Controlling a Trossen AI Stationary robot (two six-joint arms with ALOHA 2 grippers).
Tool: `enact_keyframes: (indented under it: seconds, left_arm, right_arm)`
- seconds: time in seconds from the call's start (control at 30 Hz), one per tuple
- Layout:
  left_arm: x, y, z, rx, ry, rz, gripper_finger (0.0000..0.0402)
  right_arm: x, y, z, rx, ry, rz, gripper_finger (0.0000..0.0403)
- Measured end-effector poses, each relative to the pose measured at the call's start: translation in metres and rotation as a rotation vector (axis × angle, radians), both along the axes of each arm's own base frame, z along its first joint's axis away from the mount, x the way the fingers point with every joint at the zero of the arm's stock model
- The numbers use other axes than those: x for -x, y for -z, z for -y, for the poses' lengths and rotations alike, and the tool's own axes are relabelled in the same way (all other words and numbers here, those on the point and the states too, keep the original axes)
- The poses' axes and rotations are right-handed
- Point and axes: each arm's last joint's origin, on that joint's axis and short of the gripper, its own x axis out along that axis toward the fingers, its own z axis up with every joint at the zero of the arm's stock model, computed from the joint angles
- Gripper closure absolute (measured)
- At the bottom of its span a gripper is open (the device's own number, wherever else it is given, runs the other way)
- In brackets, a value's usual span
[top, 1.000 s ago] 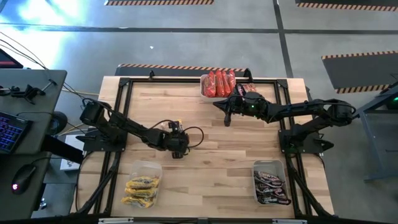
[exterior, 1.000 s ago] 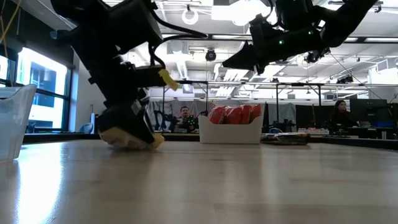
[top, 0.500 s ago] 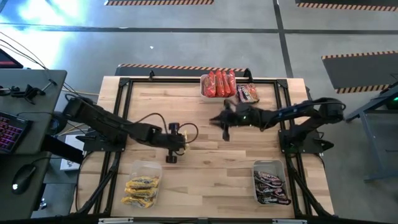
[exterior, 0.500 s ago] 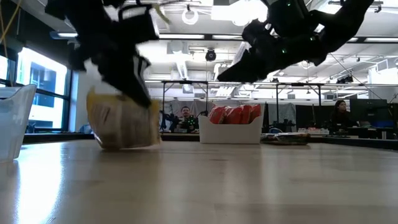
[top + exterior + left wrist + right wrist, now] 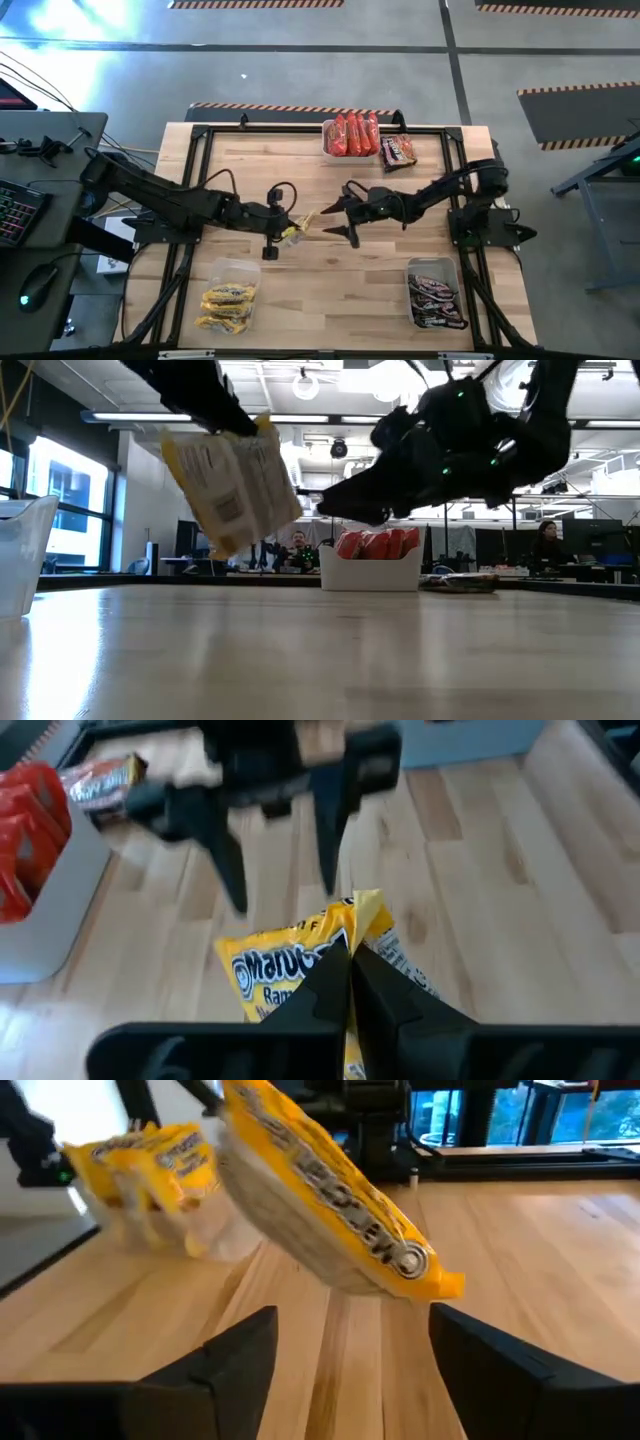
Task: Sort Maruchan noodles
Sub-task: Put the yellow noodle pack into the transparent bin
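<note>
A yellow Maruchan noodle packet (image 5: 297, 227) hangs in the air over the middle of the table, with my left gripper (image 5: 283, 227) shut on it. Just to its right, my right gripper (image 5: 333, 220) stands open, its fingers pointing at the packet (image 5: 330, 1190) without touching it. Red packets fill a clear tub (image 5: 350, 135) at the far edge. Beside that tub a brown packet (image 5: 398, 150) lies flat on the table. Yellow packets lie in a tub (image 5: 230, 295) at the near left, and brown ones in a tub (image 5: 435, 295) at the near right. My left gripper pinches the yellow packet between its two fingers (image 5: 335, 982), near the packet's upper end (image 5: 255, 432). The fingers slant down from the table's left side. The packet hangs tilted below them, lifted clear of the table.
A black frame (image 5: 300, 130) runs around the wooden tabletop. Bare wood lies between the near tubs and across the middle. A desk with a keyboard (image 5: 20, 205) stands left of the table. People sit in the room beyond (image 5: 298, 545).
My left gripper has shut on the yellow packet and risen, lifting it off the table; the packet now hangs tilted and clear. My right gripper has come down and toward the table's near left, toward the packet, and has opened.
</note>
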Motion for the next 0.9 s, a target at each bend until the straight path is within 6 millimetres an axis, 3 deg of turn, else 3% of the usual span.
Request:
enact_keyframes:
  seconds: [0.43, 0.63, 0.9]
  left_arm:
    - [0.005, -0.020, 0.003, 0.013, 0.030, 0.131, 0.0401]
    - [0.007, -0.025, 0.003, 0.011, 0.033, 0.155, 0.0401]
    - [0.013, -0.031, 0.005, -0.001, 0.030, 0.180, 0.0401]
  right_arm:
    - [-0.044, 0.025, 0.005, -0.189, -0.060, 0.035, 0.0153]
    - [-0.061, 0.017, 0.002, -0.294, -0.213, 0.208, 0.0153]
    - [-0.073, 0.006, 0.000, -0.321, -0.302, 0.280, 0.0153]
